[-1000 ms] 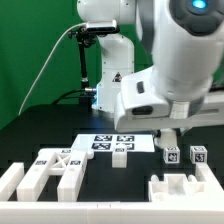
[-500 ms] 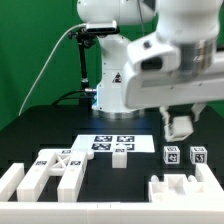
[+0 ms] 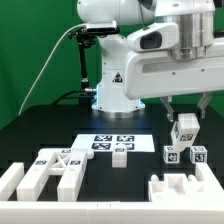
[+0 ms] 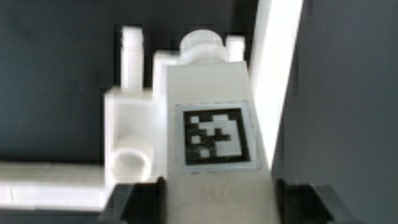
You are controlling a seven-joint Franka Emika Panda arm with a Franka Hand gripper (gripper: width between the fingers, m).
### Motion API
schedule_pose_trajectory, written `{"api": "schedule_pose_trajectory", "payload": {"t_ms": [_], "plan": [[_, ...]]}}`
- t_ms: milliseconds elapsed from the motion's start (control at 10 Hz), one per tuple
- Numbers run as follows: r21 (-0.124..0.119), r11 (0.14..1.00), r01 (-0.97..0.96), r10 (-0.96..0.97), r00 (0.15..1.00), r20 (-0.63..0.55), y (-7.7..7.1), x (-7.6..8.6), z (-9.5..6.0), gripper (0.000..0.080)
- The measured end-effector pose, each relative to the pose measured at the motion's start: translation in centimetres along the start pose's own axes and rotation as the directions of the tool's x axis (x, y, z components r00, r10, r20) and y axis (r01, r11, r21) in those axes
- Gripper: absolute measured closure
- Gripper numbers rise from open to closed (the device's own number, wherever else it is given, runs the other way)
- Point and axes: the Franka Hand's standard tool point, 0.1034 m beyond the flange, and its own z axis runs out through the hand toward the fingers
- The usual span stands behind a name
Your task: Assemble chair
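My gripper point(image 3: 186, 118) is shut on a white chair piece point(image 3: 185, 130) with a square tag and holds it in the air above the table at the exterior view's right. In the wrist view the same piece point(image 4: 210, 120) runs away from the gripper point(image 4: 217, 200), with a dark finger point(image 4: 139, 198) on each side of it. Below it stand two small tagged chair blocks point(image 3: 172, 155) point(image 3: 198, 154). A large notched chair piece point(image 3: 185, 187) lies at the front right. A frame-shaped chair piece point(image 3: 55, 170) lies at the front left.
The marker board point(image 3: 110, 141) lies flat at the table's middle, with a small white block point(image 3: 120, 154) at its front edge. The robot's white base point(image 3: 115, 80) stands behind it. In the wrist view a white pegged part point(image 4: 128, 100) lies beside the held piece.
The arm has risen and shifted toward the exterior view's right, carrying the tagged white piece up from near the table to above the two small blocks.
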Motion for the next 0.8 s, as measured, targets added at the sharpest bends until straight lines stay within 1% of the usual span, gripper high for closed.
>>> {"api": "schedule_pose_trajectory", "payload": {"t_ms": [100, 200, 300, 400, 500, 700, 800], "plan": [[0.002, 1.000, 0.022, -0.022, 0.998, -0.062, -0.2, 1.6, -0.4, 0.0515], [0.000, 0.999, 0.034, -0.034, 0.985, -0.172, -0.5, 3.2, -0.7, 0.0515], [-0.009, 0.998, 0.055, -0.055, 0.960, -0.275, -0.7, 3.9, -0.7, 0.0515], [-0.011, 0.999, 0.051, -0.052, 0.951, -0.304, -0.6, 3.4, -0.4, 0.0515], [-0.013, 0.999, 0.049, -0.051, 0.939, -0.339, -0.5, 3.5, -0.3, 0.0515], [-0.015, 0.999, 0.052, -0.054, 0.941, -0.334, -0.4, 3.4, -0.1, 0.0515], [-0.027, 0.997, 0.073, -0.078, 0.934, -0.348, 0.1, 3.4, 0.6, 0.0515]]}}
